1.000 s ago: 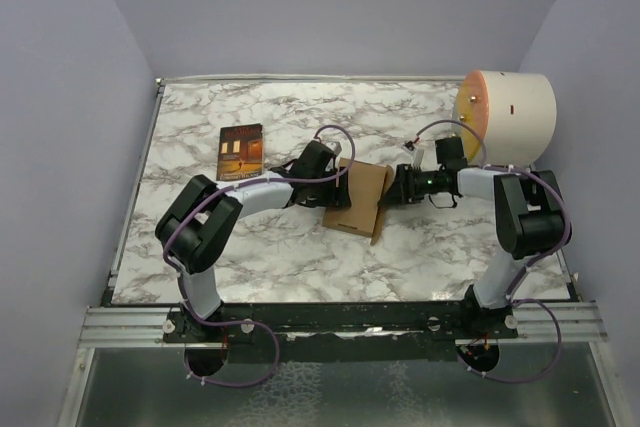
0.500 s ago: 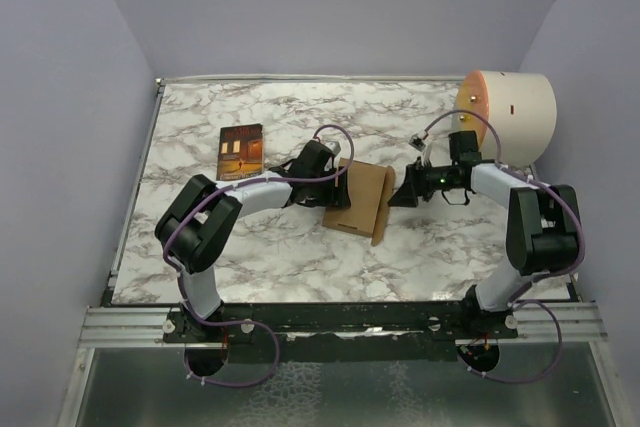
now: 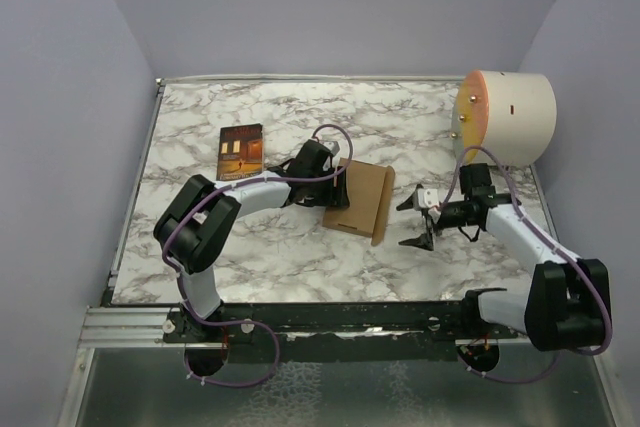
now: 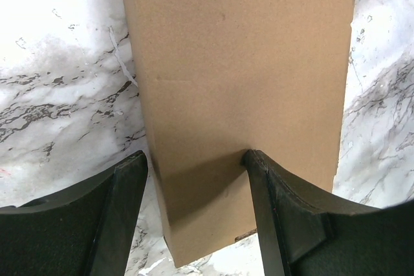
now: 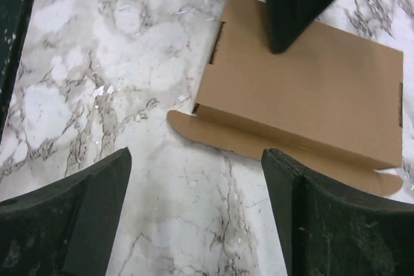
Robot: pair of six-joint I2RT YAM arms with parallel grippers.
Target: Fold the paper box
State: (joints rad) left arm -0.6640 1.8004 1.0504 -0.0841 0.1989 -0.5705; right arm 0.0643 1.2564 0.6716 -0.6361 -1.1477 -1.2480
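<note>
As left claw (image 4: 194, 157) touches paper box (image 3: 368, 195), right claw (image 3: 410, 224) gapes.

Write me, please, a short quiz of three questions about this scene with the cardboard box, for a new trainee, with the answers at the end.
1. True or false: the right jaws are closed on the paper box.
2. Which thing lies on the marble table, far from the arms' bases and to the left of the box? A) a dark book B) a cup C) scissors
3. Short answer: which jaws straddle an edge of the box?

Key
1. False: the right jaws stand open, apart from the box.
2. A
3. The left jaws: one finger is over the box and the other is beside it.
</note>
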